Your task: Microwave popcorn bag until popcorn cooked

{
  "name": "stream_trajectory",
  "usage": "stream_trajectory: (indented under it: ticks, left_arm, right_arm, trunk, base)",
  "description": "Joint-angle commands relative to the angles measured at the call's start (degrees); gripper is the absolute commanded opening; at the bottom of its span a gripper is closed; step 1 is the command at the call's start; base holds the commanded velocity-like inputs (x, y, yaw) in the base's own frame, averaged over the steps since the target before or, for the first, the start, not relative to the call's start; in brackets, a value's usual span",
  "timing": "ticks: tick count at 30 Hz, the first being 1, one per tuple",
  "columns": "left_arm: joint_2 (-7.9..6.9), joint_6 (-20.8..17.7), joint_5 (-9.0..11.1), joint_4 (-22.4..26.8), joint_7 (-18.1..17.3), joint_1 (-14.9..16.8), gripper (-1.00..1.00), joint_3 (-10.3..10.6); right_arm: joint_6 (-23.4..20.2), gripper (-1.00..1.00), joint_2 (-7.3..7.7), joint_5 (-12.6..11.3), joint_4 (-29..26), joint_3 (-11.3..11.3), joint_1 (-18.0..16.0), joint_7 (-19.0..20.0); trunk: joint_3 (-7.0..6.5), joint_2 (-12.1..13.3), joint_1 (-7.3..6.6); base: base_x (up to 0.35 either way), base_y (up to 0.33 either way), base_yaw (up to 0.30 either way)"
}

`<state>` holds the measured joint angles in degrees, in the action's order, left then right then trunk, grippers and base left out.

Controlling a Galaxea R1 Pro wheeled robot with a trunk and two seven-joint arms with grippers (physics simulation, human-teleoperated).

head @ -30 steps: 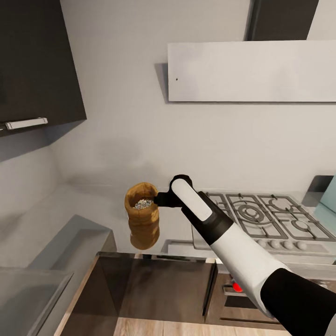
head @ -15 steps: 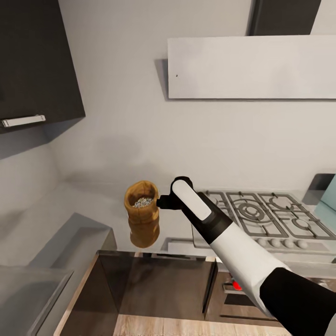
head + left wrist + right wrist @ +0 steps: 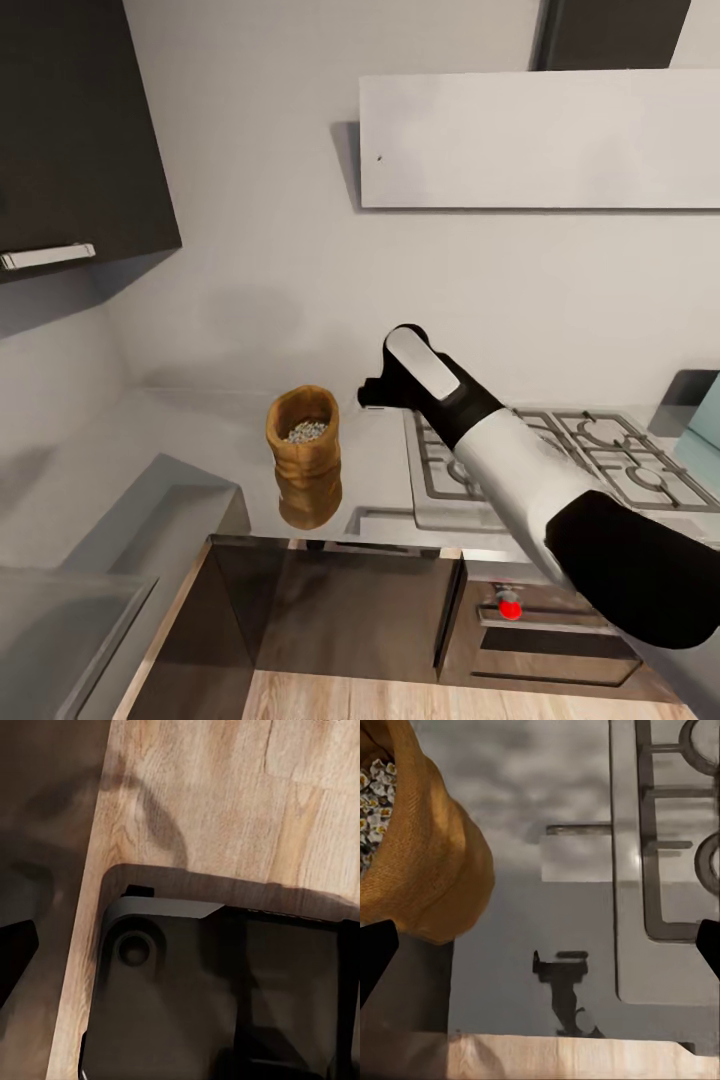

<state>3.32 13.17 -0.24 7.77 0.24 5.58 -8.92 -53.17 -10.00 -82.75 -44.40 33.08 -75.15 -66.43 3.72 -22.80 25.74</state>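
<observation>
1. One bag (image 3: 305, 455) stands upright on the desk (image 3: 190, 440), near its front edge and just left of the hob (image 3: 560, 465), mouth open with popcorn (image 3: 306, 432) showing inside.
2. The right gripper (image 3: 368, 392) hangs beside the bag's rim, apart from it and holding nothing; its jaws look spread wide in the right wrist view.
3. The left jaws: cannot tell.
4. The bag looks light, soft and crumpled, so it should dent under a squeeze; tilting would spill kernels.
5. Best hold, I judge: the rolled rim or upper side wall, kept upright.
</observation>
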Motion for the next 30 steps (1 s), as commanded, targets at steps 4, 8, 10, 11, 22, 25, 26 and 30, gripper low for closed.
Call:
stream_trajectory:
  ticks: [4, 8, 10, 11, 22, 25, 26, 30]
  left_arm:
    - [0.06, 0.2, 0.0, 0.0, 0.0, 0.0, 1.0, -0.2]
    - [0.05, 0.2, 0.0, 0.0, 0.0, 0.0, 1.0, -0.2]
    - [0.03, 0.2, 0.0, 0.0, 0.0, 0.0, 1.0, -0.2]
    - [0.03, 0.2, 0.0, 0.0, 0.0, 0.0, 1.0, -0.2]
    - [0.02, 0.2, 0.0, 0.0, 0.0, 0.0, 1.0, -0.2]
    - [0.02, 0.2, 0.0, 0.0, 0.0, 0.0, 1.0, -0.2]
    - [0.02, 0.2, 0.0, 0.0, 0.0, 0.0, 1.0, -0.2]
    - [0.02, 0.2, 0.0, 0.0, 0.0, 0.0, 1.0, -0.2]
  right_arm:
    - [-0.4, 1.0, 0.0, -0.6, 1.2, -0.1, -1.0, 0.1]
    - [-0.4, 1.0, 0.0, -0.6, 1.3, -0.1, -1.0, 1.2]
    - [-0.4, 1.0, 0.0, -0.6, 1.1, -0.1, -0.7, 1.4]
    - [-0.4, 1.0, 0.0, -0.6, 0.8, 0.0, -0.4, 1.4]
    - [-0.3, 1.0, 0.0, -0.9, -8.5, 0.7, 5.0, 1.5]
    - [-0.3, 1.0, 0.0, -0.9, -8.5, 0.7, 5.1, 1.4]
    - [-0.3, 1.0, 0.0, -0.9, -8.4, 0.7, 5.1, 1.4]
    - [-0.3, 1.0, 0.0, -0.9, -8.3, 0.7, 5.2, 1.4]
  trunk:
    - [0.14, -0.1, 0.04]
    - [0.14, -0.1, 0.04]
    - [0.14, -0.1, 0.04]
    - [0.14, -0.1, 0.04]
    - [0.14, -0.1, 0.04]
    - [0.14, -0.1, 0.04]
    - [0.14, -0.1, 0.04]
    - [0.14, -0.1, 0.04]
  base:
    - [0.0, 0.0, 0.0]
    - [0.0, 0.0, 0.0]
    - [0.0, 0.0, 0.0]
    - [0.0, 0.0, 0.0]
    - [0.055, 0.0, 0.0]
    - [0.099, 0.0, 0.0]
    - [0.03, 0.0, 0.0]
    - [0.112, 0.0, 0.0]
